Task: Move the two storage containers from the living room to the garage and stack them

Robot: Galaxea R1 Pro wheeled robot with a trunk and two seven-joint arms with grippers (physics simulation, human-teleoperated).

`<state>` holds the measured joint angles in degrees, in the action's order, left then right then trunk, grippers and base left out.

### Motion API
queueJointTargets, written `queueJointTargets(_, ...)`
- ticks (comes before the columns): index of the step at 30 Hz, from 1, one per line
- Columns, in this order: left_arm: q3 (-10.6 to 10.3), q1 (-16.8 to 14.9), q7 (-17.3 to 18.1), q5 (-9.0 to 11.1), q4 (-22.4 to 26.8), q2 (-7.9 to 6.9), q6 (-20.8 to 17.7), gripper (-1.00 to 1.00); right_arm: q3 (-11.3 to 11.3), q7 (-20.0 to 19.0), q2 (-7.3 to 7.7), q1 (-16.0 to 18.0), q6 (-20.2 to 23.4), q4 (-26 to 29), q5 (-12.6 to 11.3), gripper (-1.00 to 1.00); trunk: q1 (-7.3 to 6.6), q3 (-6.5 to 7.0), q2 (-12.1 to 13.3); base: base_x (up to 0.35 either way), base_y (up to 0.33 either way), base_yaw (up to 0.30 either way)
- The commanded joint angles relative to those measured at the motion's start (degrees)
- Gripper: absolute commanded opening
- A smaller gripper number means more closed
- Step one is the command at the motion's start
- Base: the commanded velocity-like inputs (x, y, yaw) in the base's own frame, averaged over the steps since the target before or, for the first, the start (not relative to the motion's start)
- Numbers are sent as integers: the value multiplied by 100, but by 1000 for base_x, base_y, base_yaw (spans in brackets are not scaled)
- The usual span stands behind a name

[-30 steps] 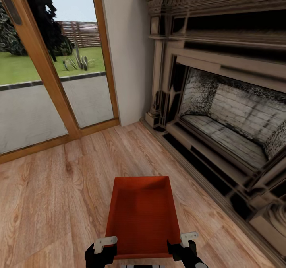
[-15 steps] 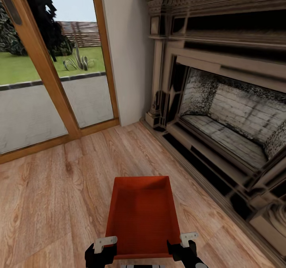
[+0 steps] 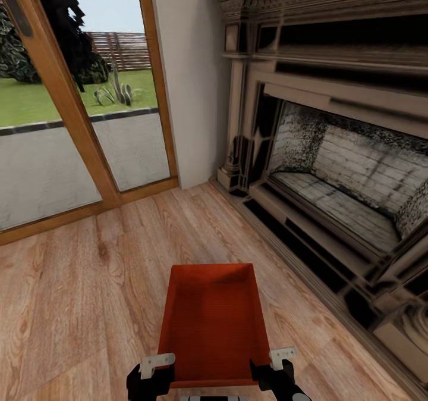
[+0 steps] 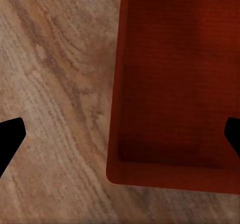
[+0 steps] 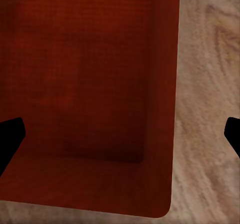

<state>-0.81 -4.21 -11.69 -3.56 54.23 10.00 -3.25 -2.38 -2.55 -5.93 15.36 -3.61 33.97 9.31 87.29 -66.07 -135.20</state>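
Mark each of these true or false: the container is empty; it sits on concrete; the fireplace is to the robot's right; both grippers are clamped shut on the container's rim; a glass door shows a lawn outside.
1. The container is empty. True.
2. It sits on concrete. False: it is over the wood-plank floor.
3. The fireplace is on the robot's right. True.
4. Both grippers are clamped shut. False: the left gripper and right gripper have their fingers spread wide, astride the container's side walls.
5. The glass door shows a lawn. True.
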Motion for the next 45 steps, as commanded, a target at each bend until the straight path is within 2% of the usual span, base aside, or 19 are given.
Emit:
queueJointTargets(1, -11, -1, -33, -38, 8, 0, -36, 100, -26, -27, -4, 2, -17, -2, 45, 100, -1, -4, -2, 0, 0, 0)
queueJointTargets(23, -33, -1, -23, -31, 71, 0, -44, 100, -26, -27, -4, 2, -17, -4, 53, 100, -1, -4, -2, 0, 0, 0)
queueJointTargets(31, -25, -1, -26, -31, 76, 0, -46, 100, -26, -27, -4, 2, -17, -1, 54, 100, -1, -4, -2, 182, 0, 0)
queueJointTargets(45, -40, -1, -26, -31, 90, 0, -109, 100, -26, -27, -4, 2, -17, -4, 49, 100, -1, -4, -2, 8, 0, 0)
